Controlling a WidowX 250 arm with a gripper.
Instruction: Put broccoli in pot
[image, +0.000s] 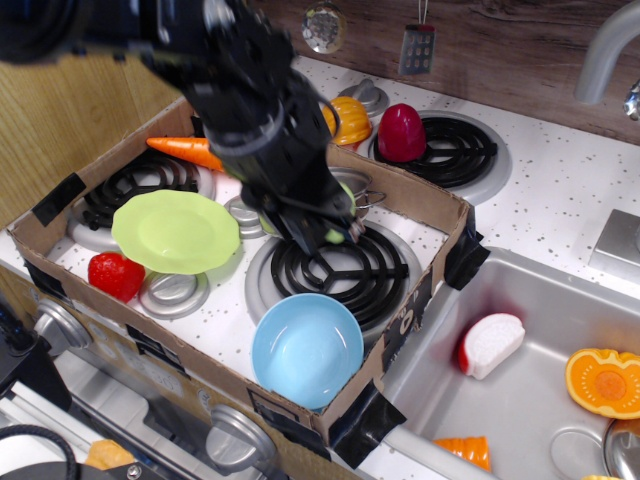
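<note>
The broccoli (334, 236) is a small light-green lump held between my gripper's (330, 235) fingertips, which are shut on it. It hangs over the back-left edge of the black coil burner (345, 268), right at the front of the pot (356, 186). The pot is shiny steel. Only its right rim and wire loop handle show, and my arm hides the rest. My arm comes in from the upper left.
A cardboard wall (420, 205) rings the stove area. Inside it are a lime-green plate (175, 231), a light-blue bowl (306, 349), a strawberry (115, 275) and a carrot (185, 151). Behind the wall are orange (350, 118) and red (401, 133) toys. The sink (520, 320) is at right.
</note>
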